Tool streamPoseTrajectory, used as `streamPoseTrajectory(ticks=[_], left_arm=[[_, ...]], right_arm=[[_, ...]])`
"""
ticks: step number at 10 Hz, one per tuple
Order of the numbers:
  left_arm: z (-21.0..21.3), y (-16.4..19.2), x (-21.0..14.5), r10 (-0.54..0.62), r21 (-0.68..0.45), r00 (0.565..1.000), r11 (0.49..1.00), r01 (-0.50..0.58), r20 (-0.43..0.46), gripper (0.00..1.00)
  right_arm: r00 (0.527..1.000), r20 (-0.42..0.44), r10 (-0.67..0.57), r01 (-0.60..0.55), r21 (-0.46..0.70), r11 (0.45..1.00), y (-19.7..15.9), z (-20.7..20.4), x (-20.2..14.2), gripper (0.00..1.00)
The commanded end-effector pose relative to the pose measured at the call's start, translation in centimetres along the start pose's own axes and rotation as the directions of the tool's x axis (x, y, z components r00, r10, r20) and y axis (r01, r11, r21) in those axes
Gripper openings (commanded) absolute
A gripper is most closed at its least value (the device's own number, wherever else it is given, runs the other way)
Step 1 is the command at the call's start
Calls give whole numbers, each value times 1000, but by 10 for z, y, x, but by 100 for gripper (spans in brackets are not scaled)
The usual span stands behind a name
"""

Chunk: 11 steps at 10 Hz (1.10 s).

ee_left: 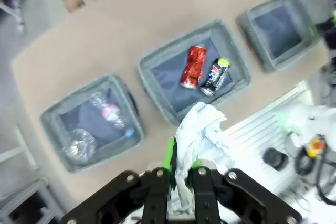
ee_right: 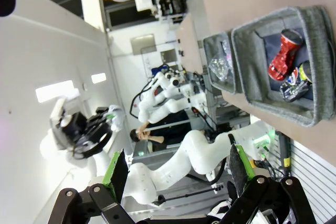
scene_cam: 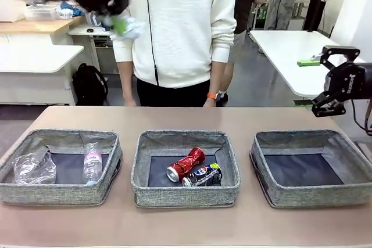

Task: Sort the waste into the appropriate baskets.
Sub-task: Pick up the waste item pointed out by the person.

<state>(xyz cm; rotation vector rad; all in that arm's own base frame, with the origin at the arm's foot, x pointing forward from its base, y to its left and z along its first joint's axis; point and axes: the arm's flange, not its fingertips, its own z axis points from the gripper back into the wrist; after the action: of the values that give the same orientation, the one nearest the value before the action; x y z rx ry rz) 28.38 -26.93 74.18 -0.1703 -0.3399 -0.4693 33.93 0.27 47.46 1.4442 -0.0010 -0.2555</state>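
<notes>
Paper ball [ee_left: 198, 129] in left claw [ee_left: 184, 174], right claw [ee_right: 176, 169] spread

Left arm: raised high at upper left, blurred; left pincer [ee_left: 184, 174] clamped on the paper ball [ee_left: 199, 129], green pads pressing it. Right arm: held at right, above the tabletop; right pincer [ee_right: 178, 169] spread wide, holding nothing.

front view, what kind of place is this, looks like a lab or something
Probably a robotics lab or workshop. White work tables stand behind the person, another white robot arm sits at a farther station, and the table holds three grey sorting baskets set out as a test.
</notes>
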Motion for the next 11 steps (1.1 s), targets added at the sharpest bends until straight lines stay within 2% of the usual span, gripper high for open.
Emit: streamPoseTrajectory(ticks=[1,2,3,4,7,8,11], left_arm=[[8,-34,44,-62,54,996,996,66,-70,10],[12,-62,54,-121,50,989,991,125,-83,10],[11,-86,66,-152,98,982,982,163,-110,10],[13,-95,71,-173,82,975,979,185,-136,10],[17,-93,89,-113,65,990,991,118,-81,10],[3,-97,72,-180,50,978,981,186,-107,10],[3,-97,72,-180,50,978,981,186,-107,10]], right_arm=[[1000,0,8,-8,16,1000,1,-1,0,100],[1000,0,8,-8,16,1000,1,-1,0,100],[1000,0,8,-8,16,1000,1,-1,0,100],[1000,0,8,-8,16,1000,1,-1,0,100],[1000,0,8,-8,16,1000,1,-1,0,100],[1000,0,8,-8,16,1000,1,-1,0,100],[1000,0,8,-8,16,1000,1,-1,0,100]])
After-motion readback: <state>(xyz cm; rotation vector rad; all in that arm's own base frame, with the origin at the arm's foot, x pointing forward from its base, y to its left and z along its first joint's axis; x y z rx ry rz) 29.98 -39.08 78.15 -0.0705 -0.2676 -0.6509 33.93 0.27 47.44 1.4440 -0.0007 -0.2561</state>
